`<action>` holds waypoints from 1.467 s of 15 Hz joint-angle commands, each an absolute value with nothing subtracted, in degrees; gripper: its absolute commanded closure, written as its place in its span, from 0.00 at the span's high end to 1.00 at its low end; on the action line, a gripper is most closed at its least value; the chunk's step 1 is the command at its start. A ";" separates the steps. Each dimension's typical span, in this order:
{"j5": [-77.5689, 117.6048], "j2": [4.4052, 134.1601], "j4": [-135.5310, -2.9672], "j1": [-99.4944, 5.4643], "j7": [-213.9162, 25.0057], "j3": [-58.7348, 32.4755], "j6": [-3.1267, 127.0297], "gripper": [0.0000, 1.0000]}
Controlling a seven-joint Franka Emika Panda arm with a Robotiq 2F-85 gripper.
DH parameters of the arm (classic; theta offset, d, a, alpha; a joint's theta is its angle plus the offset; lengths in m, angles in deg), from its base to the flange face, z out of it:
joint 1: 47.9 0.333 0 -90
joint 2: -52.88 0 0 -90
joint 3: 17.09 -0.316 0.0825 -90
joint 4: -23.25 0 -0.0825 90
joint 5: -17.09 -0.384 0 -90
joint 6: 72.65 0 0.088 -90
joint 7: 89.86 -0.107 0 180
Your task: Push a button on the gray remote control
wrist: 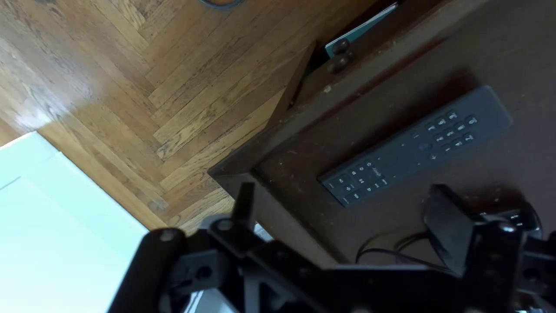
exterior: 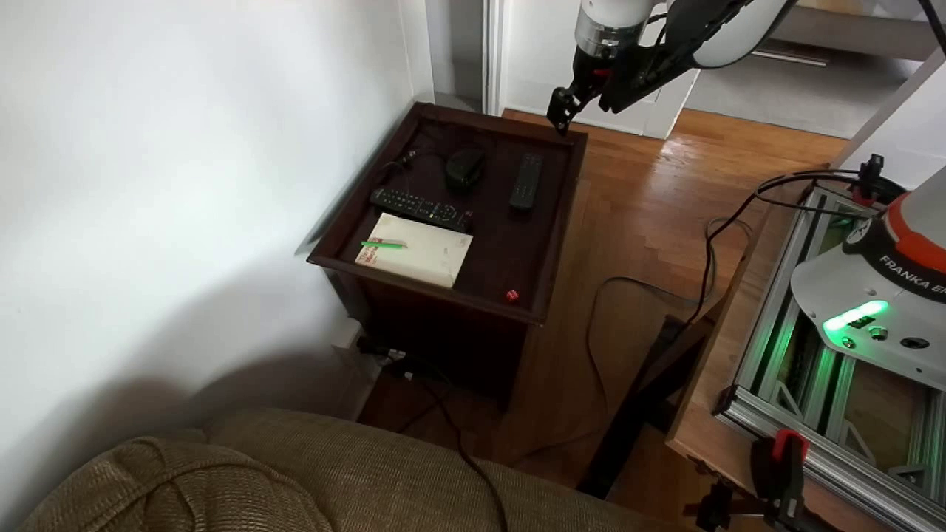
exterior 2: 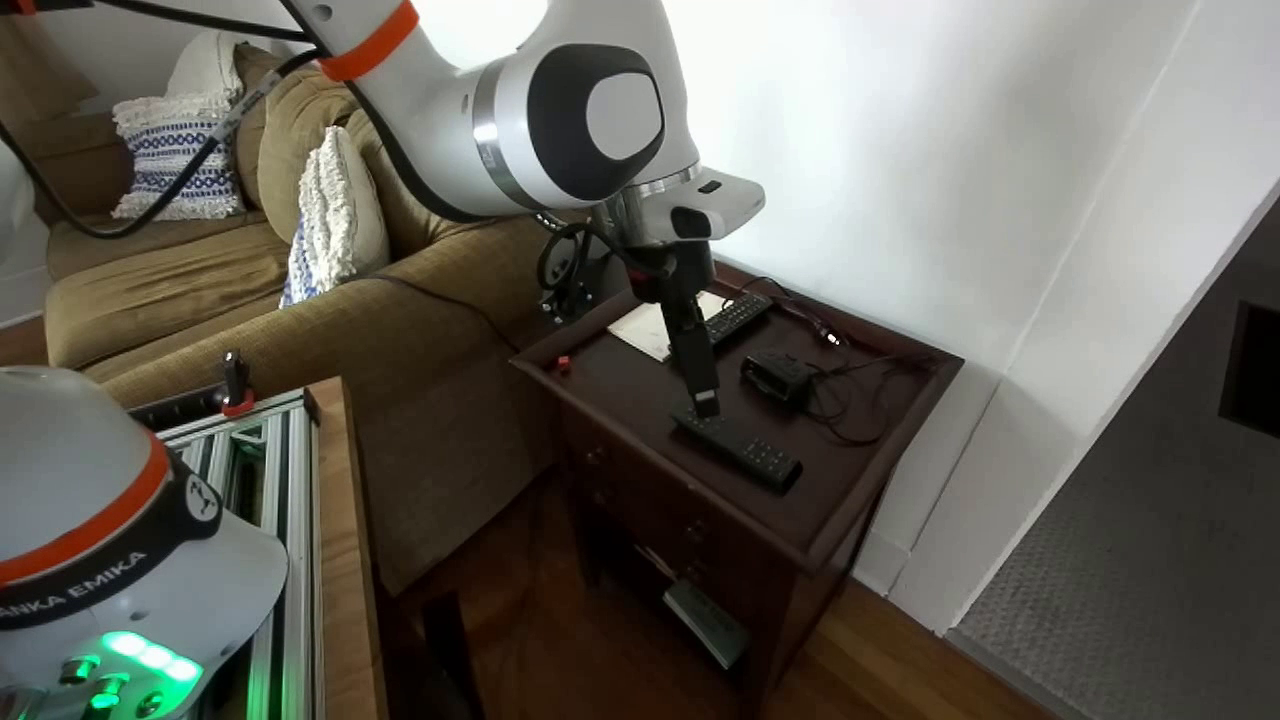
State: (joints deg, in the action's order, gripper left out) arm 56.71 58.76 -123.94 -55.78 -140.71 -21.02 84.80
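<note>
The gray remote control (exterior: 527, 182) is a slim dark gray bar lying flat on the dark wooden side table (exterior: 491, 273), near its right edge in that exterior view. It also shows in an exterior view (exterior 2: 738, 449), and in the wrist view (wrist: 412, 148) with its keys facing up. My gripper (wrist: 345, 204) is open and empty, its two fingers wide apart. It hangs above the table's edge, apart from the remote, which lies ahead of the jaws in the wrist view. The gripper also shows in both exterior views (exterior: 584, 114) (exterior 2: 700, 385).
A second, black remote (exterior: 421, 210) lies beside a pale booklet (exterior: 432, 255) bearing a green pencil (exterior: 384, 244). A chunky black device (exterior: 464, 168) with cables stands near the gray remote. A red die (exterior: 512, 295) lies near a corner. The table has a raised rim; a wall stands behind.
</note>
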 commanded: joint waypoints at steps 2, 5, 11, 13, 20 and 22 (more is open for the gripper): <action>56.71 58.78 -123.84 -55.78 -140.75 -21.02 84.80 1.00; 56.71 58.79 -123.79 -55.78 -140.78 -21.02 84.80 1.00; 52.75 62.90 -121.64 -55.76 -141.99 -21.61 86.33 1.00; 49.73 65.73 -120.31 -56.10 -141.82 -21.93 87.90 1.00; 45.68 75.20 -114.67 -57.09 -145.51 -20.86 96.26 0.77; 46.95 77.13 -113.11 -56.21 -147.66 -18.80 98.11 0.66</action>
State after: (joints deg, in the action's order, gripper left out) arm 46.80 73.14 -115.99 -56.56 -144.93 -20.77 95.14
